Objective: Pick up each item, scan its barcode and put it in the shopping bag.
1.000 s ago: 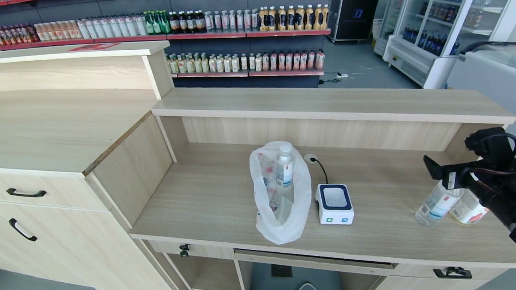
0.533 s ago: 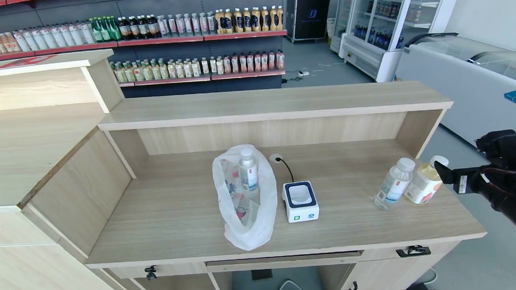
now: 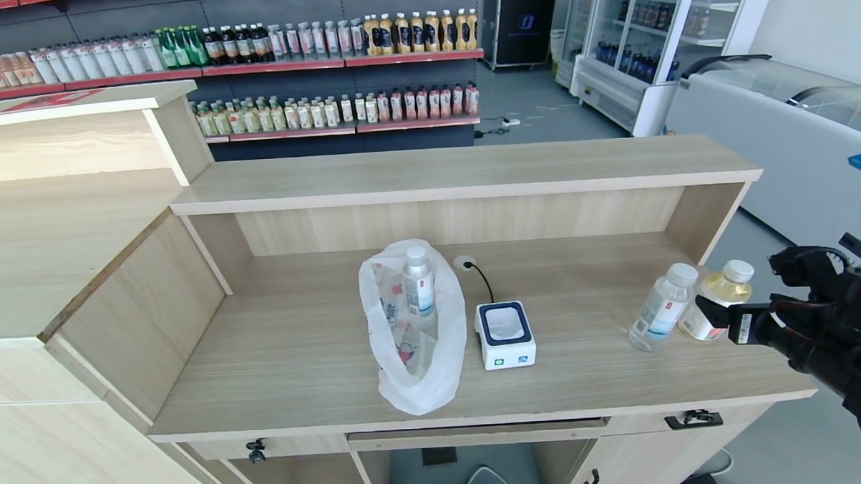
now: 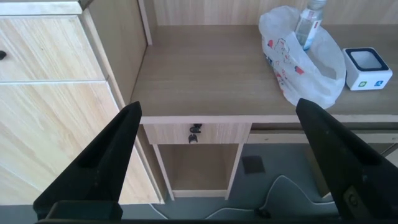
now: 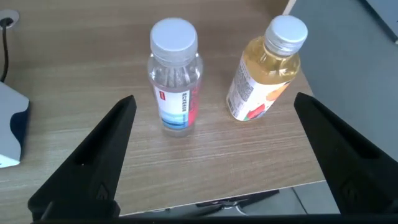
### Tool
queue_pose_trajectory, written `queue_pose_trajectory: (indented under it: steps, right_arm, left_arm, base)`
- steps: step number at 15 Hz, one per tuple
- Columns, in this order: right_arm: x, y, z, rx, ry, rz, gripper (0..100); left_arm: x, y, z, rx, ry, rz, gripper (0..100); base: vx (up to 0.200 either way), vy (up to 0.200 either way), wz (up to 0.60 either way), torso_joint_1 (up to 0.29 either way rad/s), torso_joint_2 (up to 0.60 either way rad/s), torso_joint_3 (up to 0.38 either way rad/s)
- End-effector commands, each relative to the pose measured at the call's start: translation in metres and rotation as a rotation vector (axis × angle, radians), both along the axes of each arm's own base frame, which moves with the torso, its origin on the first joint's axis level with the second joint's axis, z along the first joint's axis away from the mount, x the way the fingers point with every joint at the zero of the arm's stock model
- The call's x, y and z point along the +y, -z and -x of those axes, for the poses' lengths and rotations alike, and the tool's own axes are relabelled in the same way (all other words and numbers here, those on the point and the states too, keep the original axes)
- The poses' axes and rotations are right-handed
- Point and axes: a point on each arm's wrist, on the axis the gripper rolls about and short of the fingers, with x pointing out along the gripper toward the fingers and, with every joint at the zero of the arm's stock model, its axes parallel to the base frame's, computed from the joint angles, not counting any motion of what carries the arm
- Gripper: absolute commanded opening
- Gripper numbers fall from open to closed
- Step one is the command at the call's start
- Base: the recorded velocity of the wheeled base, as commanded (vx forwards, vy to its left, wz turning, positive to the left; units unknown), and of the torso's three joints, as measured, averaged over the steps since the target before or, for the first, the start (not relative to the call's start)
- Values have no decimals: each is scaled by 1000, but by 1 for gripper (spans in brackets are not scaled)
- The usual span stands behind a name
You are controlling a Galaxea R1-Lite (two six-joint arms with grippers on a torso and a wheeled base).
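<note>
Right gripper (image 5: pixel 214 102) spread wide, facing 2 upright bottles at the head view's right: clear bottle (image 3: pixel 660 307), yellow drink bottle (image 3: pixel 715 296), just apart. Light, smooth plastic, probably slippery, so I'd grip mid-body over the label. Barcodes can't be made out. Left gripper (image 4: pixel 219 107) is spread too. Shopping bag (image 3: pixel 421 393) sits centre frame.

Counter (image 3: pixel 298 361): bag (image 3: pixel 422 375), scanner (image 3: pixel 506 335), bottles (image 3: pixel 660 307)
</note>
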Motion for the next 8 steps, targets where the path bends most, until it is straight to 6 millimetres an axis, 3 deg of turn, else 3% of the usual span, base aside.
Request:
queue_pose_trajectory:
  steps: [1, 8]
  right_arm:
    - [-7, 17, -5, 53, 17, 12, 100]
    - [-24, 28, -11, 77, 49, 121, 100]
  left_arm:
    - [0, 0, 0, -1, 0, 0, 100]
    - [0, 0, 0, -1, 0, 0, 100]
  base:
    - [0, 0, 0, 0, 0, 0]
    - [0, 0, 0, 0, 0, 0]
